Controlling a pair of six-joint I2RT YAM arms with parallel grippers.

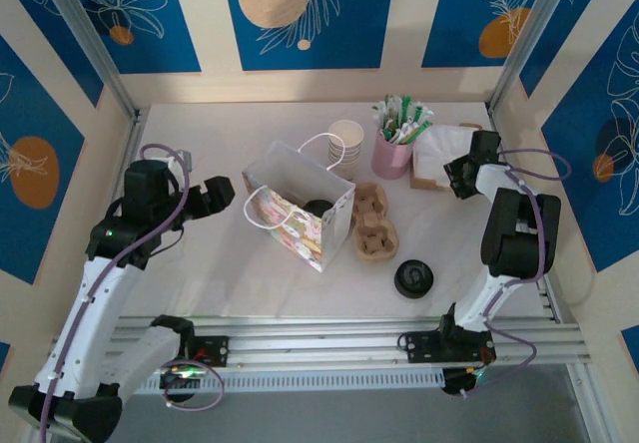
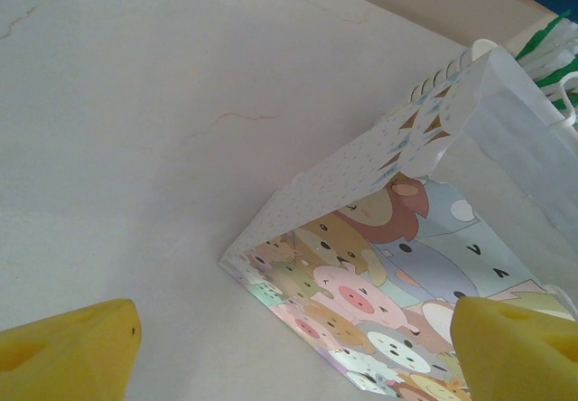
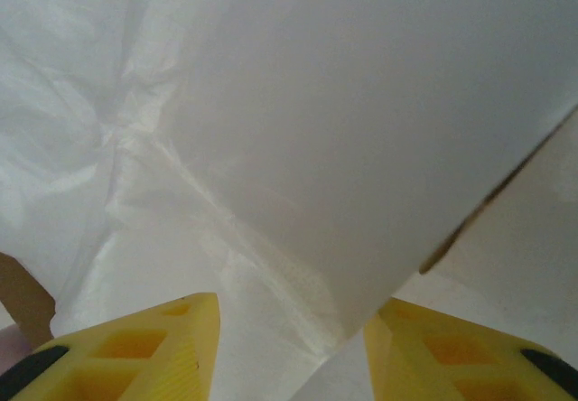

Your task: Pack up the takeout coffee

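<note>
The left hand (image 1: 226,196) is spread wide and holds nothing; its jaws stand apart over the bare desk (image 1: 200,273), touching neither it nor the bag (image 1: 300,214) that stands just ahead of them, its open top up and its cartoon-animal side toward the hand. The right hand (image 3: 291,318) is about half spread, with a fold of white napkin (image 3: 316,148) hanging down between its jaws; whether they pinch the paper or merely flank it I cannot tell. One coffee (image 1: 413,277) stands on the desk well behind the right hand, back toward that arm's base and clear of everything around it. It is upright, its round black lid pointing up and its long axis vertical. A second coffee (image 1: 319,207) sits inside the bag, beyond the left hand's jaws; its dark lid also faces up through the bag's mouth, and its body is hidden by the bag's walls.
</note>
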